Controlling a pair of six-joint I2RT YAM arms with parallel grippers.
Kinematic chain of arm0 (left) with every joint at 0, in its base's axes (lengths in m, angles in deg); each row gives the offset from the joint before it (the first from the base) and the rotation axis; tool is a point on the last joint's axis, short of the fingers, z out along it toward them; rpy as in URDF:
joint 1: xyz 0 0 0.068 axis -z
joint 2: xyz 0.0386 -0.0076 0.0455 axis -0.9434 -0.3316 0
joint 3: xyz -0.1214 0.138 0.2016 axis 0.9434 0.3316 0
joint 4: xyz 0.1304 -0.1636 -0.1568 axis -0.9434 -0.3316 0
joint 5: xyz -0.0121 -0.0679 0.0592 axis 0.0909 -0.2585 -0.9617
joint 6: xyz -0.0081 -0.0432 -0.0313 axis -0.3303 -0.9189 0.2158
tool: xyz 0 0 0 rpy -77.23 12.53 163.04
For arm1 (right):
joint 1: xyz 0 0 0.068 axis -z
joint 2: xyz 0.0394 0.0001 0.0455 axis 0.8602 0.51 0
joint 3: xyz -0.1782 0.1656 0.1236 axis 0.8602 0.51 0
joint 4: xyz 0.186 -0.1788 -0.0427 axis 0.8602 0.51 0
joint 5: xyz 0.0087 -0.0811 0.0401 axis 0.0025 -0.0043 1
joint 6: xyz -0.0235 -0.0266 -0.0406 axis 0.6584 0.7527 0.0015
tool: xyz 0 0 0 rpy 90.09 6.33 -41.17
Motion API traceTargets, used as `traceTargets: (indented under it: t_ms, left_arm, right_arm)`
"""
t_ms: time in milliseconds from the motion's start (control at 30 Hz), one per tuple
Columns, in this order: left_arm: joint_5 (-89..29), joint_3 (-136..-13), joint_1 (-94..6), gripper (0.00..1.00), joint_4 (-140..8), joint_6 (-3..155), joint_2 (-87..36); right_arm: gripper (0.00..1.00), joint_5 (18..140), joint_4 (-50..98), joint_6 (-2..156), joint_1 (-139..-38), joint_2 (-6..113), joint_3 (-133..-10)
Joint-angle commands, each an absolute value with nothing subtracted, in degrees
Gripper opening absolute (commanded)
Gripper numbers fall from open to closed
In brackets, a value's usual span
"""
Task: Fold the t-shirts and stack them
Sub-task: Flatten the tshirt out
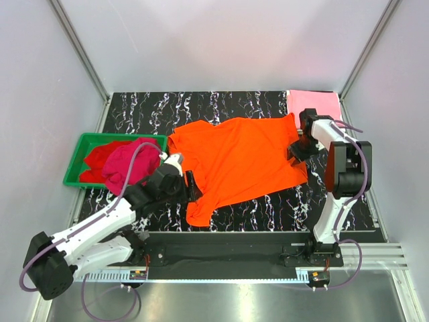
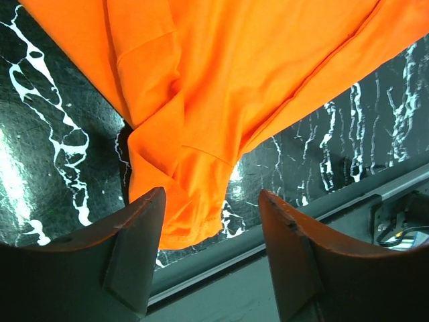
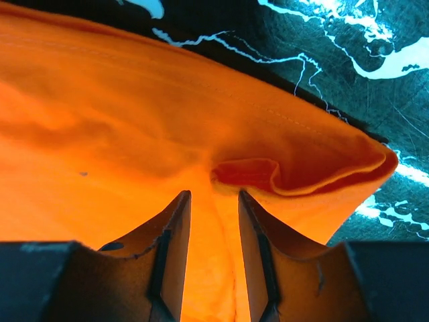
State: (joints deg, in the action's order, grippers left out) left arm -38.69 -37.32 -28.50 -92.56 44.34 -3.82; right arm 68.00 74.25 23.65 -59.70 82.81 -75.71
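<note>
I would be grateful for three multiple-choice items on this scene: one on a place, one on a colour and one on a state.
1. Where does the pink t-shirt lie?
A. Between the two arm bases
B. On the table's far right corner
C. Hanging on the back wall

2. What colour is the t-shirt spread across the middle of the table?
A. Cream
B. Blue
C. Orange

3. How does the left gripper stand?
A. Open over the orange t-shirt
B. Shut on the pink t-shirt
C. Shut on the table's edge

Answers: 1 B, it shows at the far right corner. 2 C, orange cloth covers the middle. 3 A, its jaws stand wide apart with nothing between them.
</note>
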Motion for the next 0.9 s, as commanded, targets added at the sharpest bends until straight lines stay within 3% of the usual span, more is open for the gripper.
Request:
traceTargets:
  t_ms: [0, 167, 267, 300, 333, 433, 767, 867]
  left_arm:
    - [-39.5, -38.2, -28.3, 0.66, -92.1, 46.3, -4.8]
    - [-40.3, -39.4, -27.0, 0.7, -91.9, 49.8, -10.6]
    - [-42.2, -41.3, -25.4, 0.7, -92.1, 50.7, -16.0]
    - [-42.7, -41.9, -24.9, 0.69, -92.7, 50.7, -17.4]
    - [-43.8, -42.7, -24.5, 0.67, -93.2, 50.6, -19.6]
    - [-45.3, -43.4, -22.9, 0.62, -95.2, 49.2, -21.7]
    - [-48.8, -44.2, -20.0, 0.61, -98.3, 47.7, -23.3]
    - [-50.3, -44.3, -19.8, 0.55, -98.2, 47.8, -24.4]
  right_arm:
    - [0.42, 67.1, 76.0, 22.1, -59.7, 84.4, -76.5]
    - [0.37, 64.0, 75.7, 22.6, -59.8, 84.9, -75.6]
    - [0.24, 63.0, 74.7, 23.1, -59.7, 84.3, -75.0]
    - [0.06, 63.1, 74.4, 23.6, -59.7, 84.2, -74.8]
    - [0.0, 63.3, 74.1, 24.3, -59.7, 84.2, -74.5]
    - [0.0, 65.2, 72.0, 26.7, -59.7, 83.1, -72.9]
    - [0.0, 65.9, 65.3, 32.4, -59.7, 72.8, -64.5]
    - [0.0, 66.6, 63.1, 33.6, -59.7, 69.1, -62.0]
